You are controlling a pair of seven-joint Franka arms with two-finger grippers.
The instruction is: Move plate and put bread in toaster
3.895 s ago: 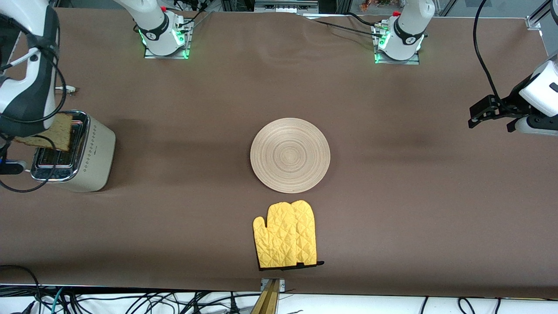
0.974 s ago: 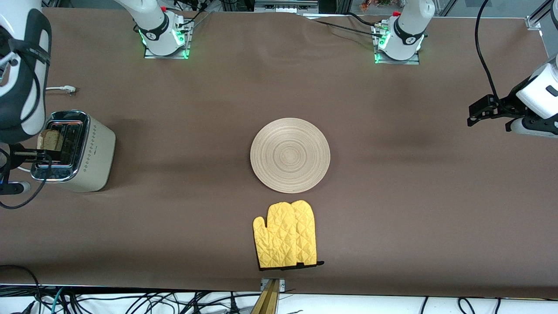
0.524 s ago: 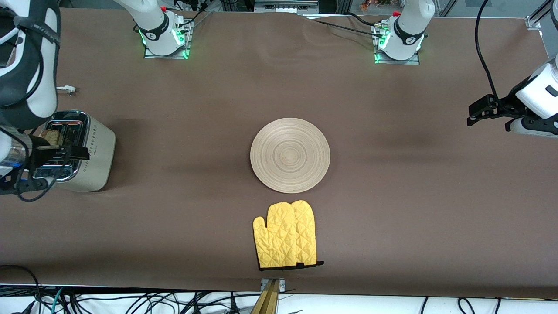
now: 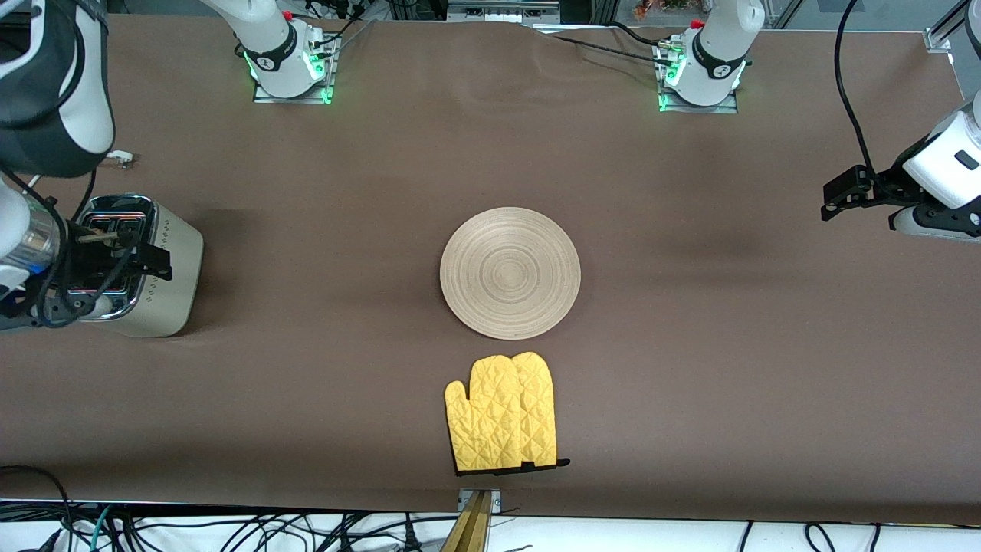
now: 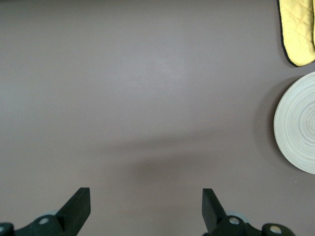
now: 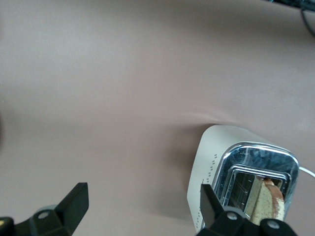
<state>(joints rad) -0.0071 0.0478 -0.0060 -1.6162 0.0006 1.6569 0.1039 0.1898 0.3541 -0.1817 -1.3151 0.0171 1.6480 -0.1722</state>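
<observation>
1. Now the bread [image 6: 268, 199] stands in a slot of the toaster [image 4: 153, 268], clear of the right gripper [image 4: 126, 257], whose jaws are spread above the toaster's top.
2. Left gripper [image 4: 858, 195] waits over bare counter [image 4: 690, 383] at its own end, jaws spread, empty.
3. Mid-counter, the plate [image 4: 510, 273] carries nothing, well apart from both grippers.

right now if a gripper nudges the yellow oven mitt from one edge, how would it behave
The yellow oven mitt looks quilted and soft, so it would probably bunch or fold rather than slide as one piece. It lies flat on the brown table cover, so it likely drags on that cloth and cannot roll or tip.
</observation>
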